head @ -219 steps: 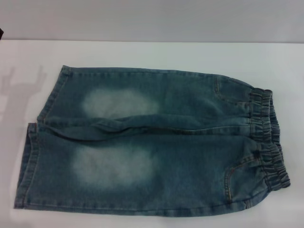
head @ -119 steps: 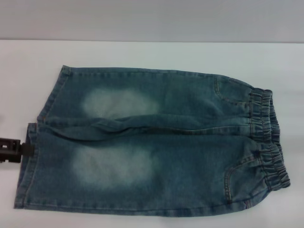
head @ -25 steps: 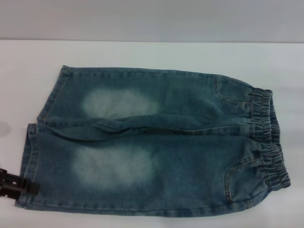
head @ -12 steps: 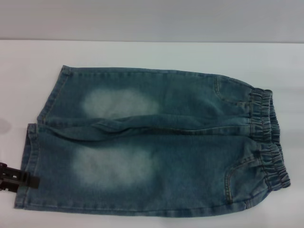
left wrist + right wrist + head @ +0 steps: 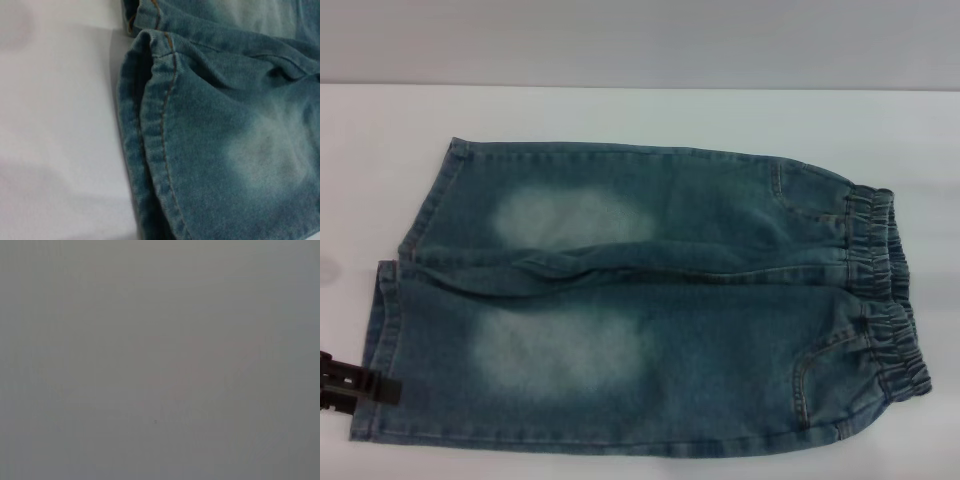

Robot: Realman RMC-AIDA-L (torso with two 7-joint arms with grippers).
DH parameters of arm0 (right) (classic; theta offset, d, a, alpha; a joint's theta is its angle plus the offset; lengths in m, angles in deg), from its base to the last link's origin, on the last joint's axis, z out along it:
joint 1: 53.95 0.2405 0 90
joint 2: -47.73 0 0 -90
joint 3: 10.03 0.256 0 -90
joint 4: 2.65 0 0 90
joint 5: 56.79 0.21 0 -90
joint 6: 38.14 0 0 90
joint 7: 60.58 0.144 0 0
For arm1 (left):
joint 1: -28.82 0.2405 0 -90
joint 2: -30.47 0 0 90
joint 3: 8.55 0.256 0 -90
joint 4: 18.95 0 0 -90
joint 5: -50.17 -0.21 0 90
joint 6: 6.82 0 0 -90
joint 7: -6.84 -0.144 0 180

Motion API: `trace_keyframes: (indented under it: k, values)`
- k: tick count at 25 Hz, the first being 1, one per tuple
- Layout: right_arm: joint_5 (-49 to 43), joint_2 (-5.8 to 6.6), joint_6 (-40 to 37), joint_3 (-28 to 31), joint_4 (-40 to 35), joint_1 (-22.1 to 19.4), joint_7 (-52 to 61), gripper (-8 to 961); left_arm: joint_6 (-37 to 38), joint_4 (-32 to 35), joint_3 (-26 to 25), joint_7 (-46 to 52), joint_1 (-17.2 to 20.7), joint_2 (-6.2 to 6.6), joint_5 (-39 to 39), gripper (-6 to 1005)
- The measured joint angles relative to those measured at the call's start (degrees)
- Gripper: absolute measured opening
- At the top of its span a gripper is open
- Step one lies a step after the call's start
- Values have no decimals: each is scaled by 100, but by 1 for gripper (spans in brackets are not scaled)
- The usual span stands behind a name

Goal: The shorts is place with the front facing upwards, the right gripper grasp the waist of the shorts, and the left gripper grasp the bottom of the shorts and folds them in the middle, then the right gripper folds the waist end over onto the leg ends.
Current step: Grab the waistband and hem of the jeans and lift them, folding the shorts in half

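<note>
Blue denim shorts (image 5: 650, 300) lie flat, front up, on the white table (image 5: 640, 115). Their elastic waist (image 5: 882, 290) is at the right and the two leg ends (image 5: 380, 330) at the left. My left gripper (image 5: 365, 385) shows as a black piece at the picture's left edge, right beside the hem of the nearer leg, close to its front corner. The left wrist view shows that stitched hem (image 5: 155, 150) close up, lying on the table (image 5: 55, 125). My right gripper is out of view, and its wrist view is a plain grey blank.
Bare white table surrounds the shorts, with a wide strip behind them and to the left of the legs. A grey wall (image 5: 640, 40) rises behind the table's far edge. The shorts reach nearly to the picture's front edge.
The left gripper came in from the left and moved along the near leg's hem toward the front corner. Over the last second it has hardly shifted. The shorts have not moved.
</note>
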Motion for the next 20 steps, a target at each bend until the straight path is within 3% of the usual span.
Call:
trace_keyframes:
  k: [20]
  values:
    - [0, 0, -1, 0, 5, 14, 0, 513, 49, -13, 47, -63, 62, -79, -11, 693]
